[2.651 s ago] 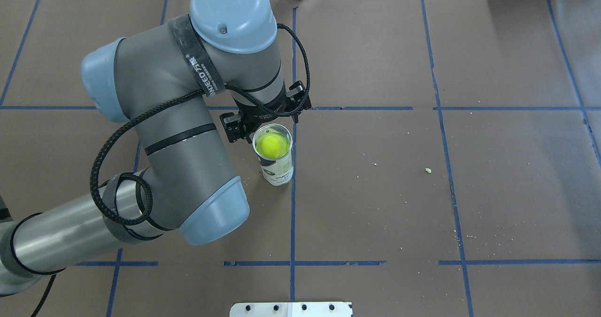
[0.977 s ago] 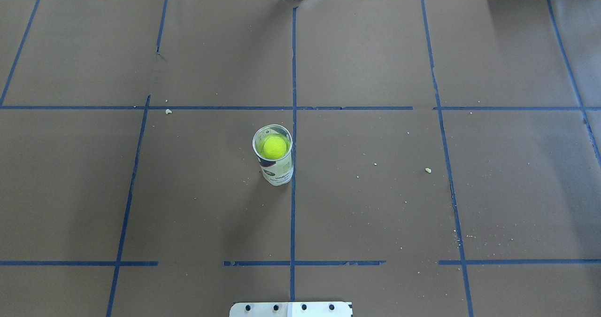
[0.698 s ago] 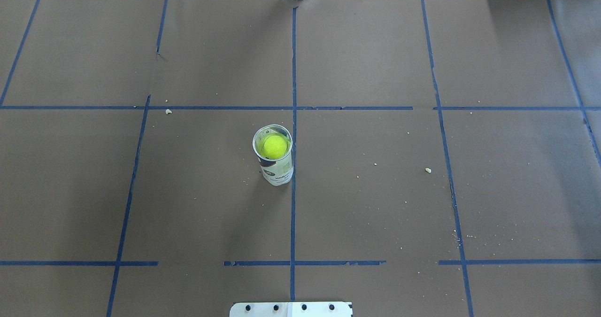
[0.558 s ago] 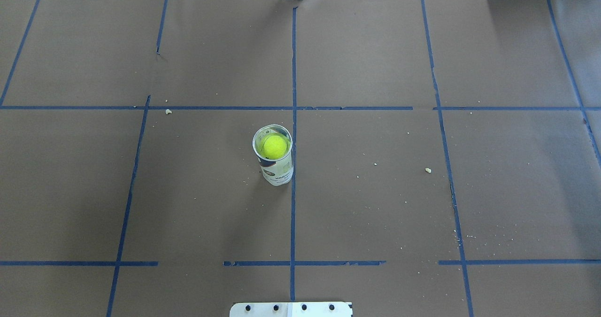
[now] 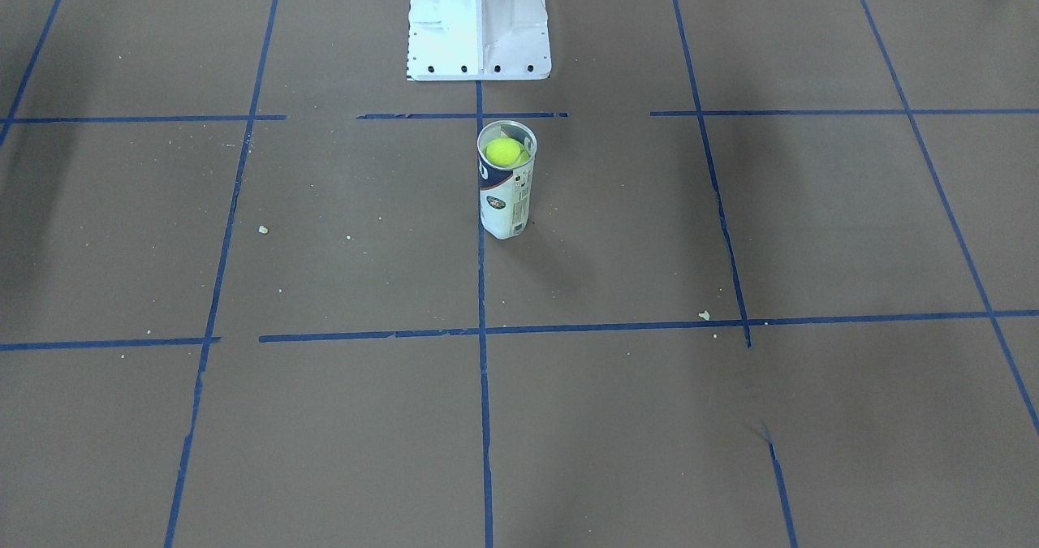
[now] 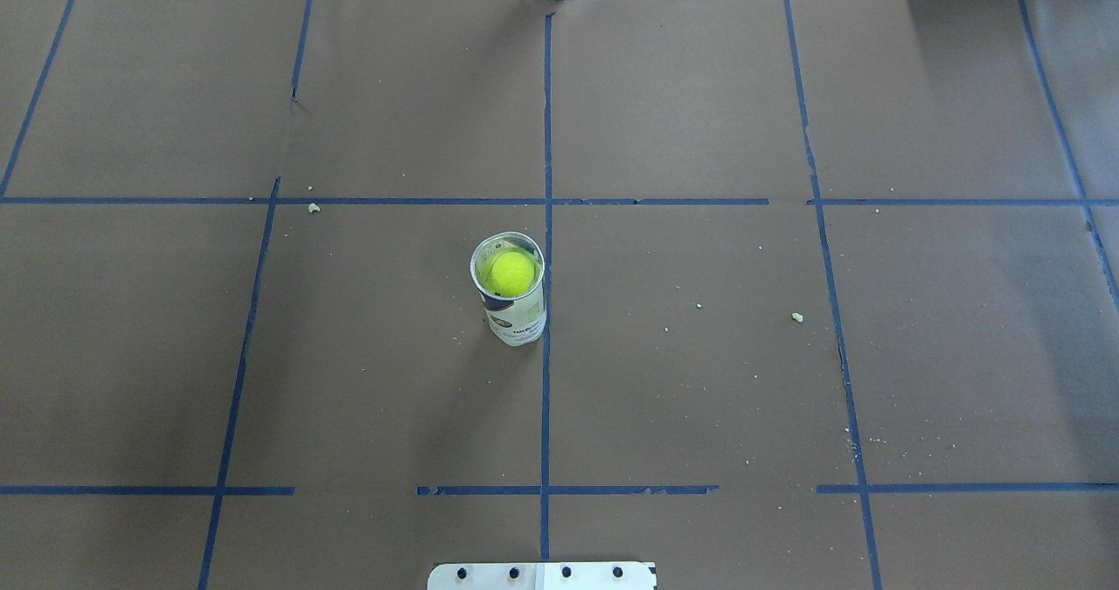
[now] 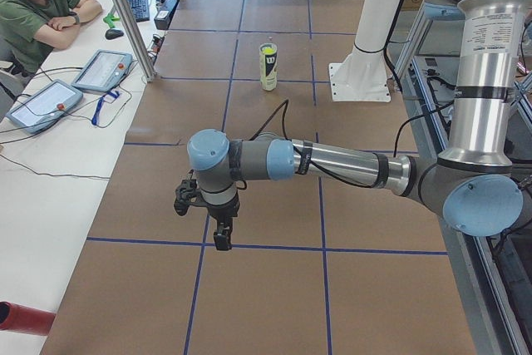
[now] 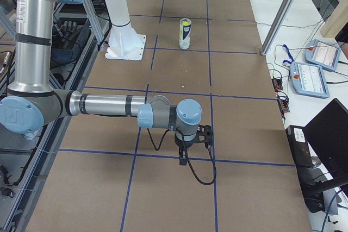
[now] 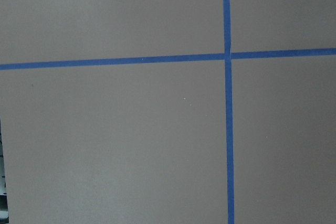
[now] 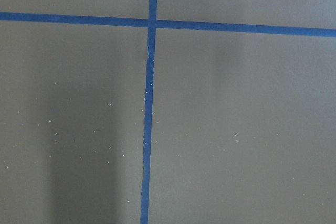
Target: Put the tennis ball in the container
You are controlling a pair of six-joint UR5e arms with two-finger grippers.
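**Ball in the tube: checking, and staying clear**

I am reading the tennis ball (image 6: 510, 273) as sitting inside the container (image 6: 517, 315), just under its open rim. The container is standing upright near the middle of the tabletop (image 6: 743, 380), in front of the white pedestal (image 5: 479, 20). So I am judging the placing done and treating this step as a check. The left arm (image 7: 341, 164) and the right arm (image 8: 103, 104) are hanging well apart from the container, each over bare tabletop at its own end. Their jaws are showing only in the side views, so I cannot tell whether they are open or closed. I am planning no sweep across the middle, since a tall, light tube is likely to tip easily.
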